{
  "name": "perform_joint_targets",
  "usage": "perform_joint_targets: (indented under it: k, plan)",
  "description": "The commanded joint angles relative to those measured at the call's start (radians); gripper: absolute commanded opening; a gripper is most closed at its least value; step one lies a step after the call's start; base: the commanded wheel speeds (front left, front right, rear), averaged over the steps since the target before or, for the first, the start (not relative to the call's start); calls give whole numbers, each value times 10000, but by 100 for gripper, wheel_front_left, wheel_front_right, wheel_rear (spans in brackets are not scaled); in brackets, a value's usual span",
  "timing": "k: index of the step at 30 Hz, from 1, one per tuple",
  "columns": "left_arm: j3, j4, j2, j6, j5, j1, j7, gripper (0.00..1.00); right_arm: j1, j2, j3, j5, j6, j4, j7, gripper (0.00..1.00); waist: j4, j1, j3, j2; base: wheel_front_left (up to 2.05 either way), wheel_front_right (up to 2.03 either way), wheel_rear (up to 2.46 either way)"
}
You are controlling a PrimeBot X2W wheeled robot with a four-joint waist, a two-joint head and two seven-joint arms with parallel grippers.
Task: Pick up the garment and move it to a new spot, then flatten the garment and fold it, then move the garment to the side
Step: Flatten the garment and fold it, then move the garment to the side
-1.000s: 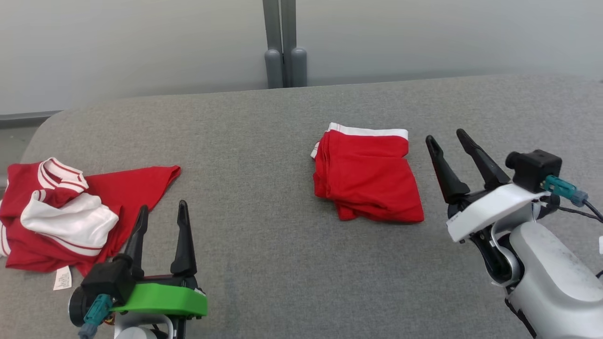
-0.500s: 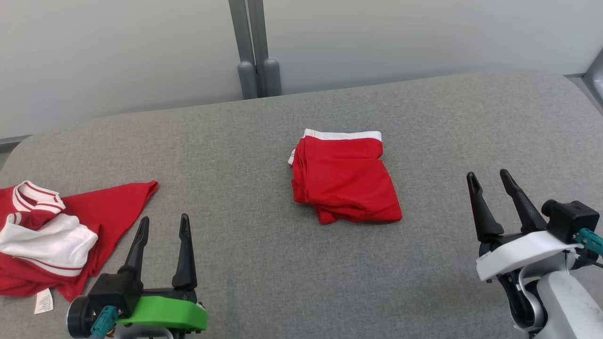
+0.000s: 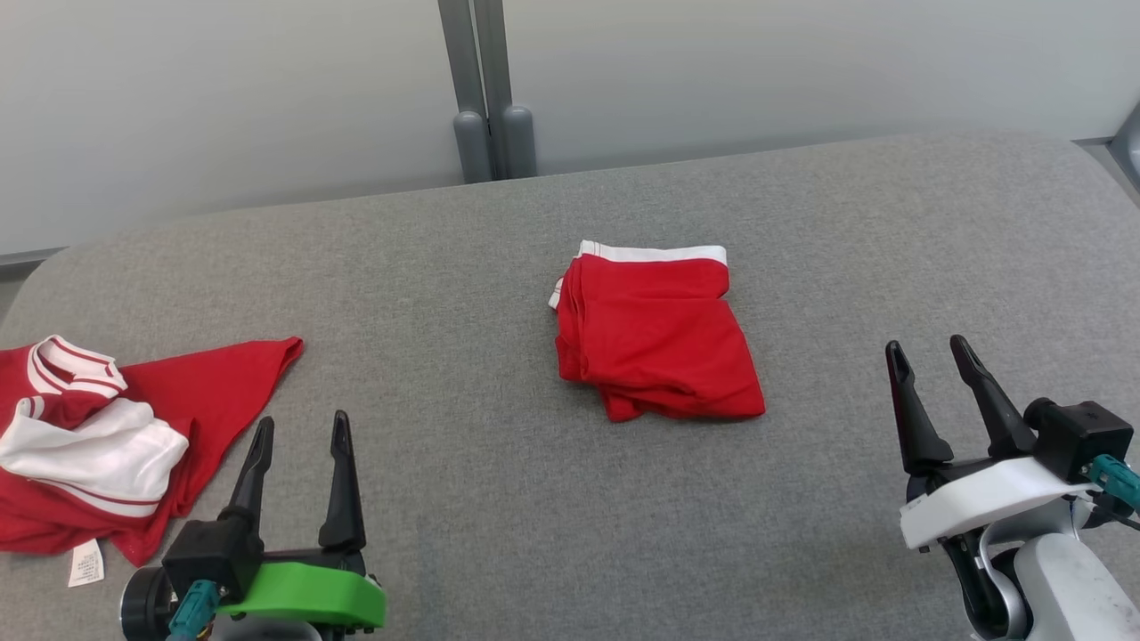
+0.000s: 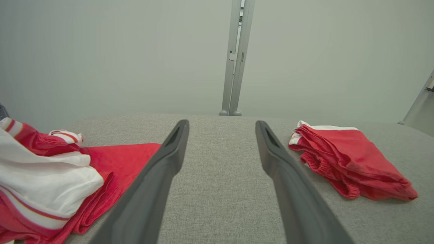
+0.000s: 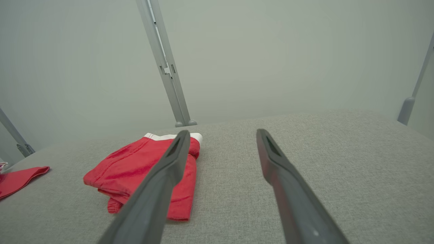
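A folded red garment with a white waistband lies flat in the middle of the grey padded table; it also shows in the left wrist view and the right wrist view. A crumpled red-and-white garment sits at the table's left edge, with its label showing. My left gripper stands open just right of that heap, holding nothing. My right gripper is open and empty, well to the right of the folded garment. The wrist views show the left gripper and the right gripper with bare cloth between the fingers.
A grey double post rises behind the table's far edge against a pale wall. The table has rounded corners at the far left and far right. Bare grey surface lies between the two garments and in front of the folded one.
The head camera has shifted. My right gripper has drawn back from beside the folded garment toward the lower right. The left gripper sits slightly lower. Neither garment has moved.
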Motion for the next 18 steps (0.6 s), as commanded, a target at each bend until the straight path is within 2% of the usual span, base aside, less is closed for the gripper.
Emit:
perform_joint_targets:
  k: [1,18]
  plan:
    - [13,38,4,14,153,-110,-3,100,49,8,-24,-79,1,-37,-27,100,11,1,8,0,0,0,0]
    - [-136,95,-10,27,153,-209,-3,100,-288,-65,254,83,1,762,63,100,324,1,118,0,0,0,0]
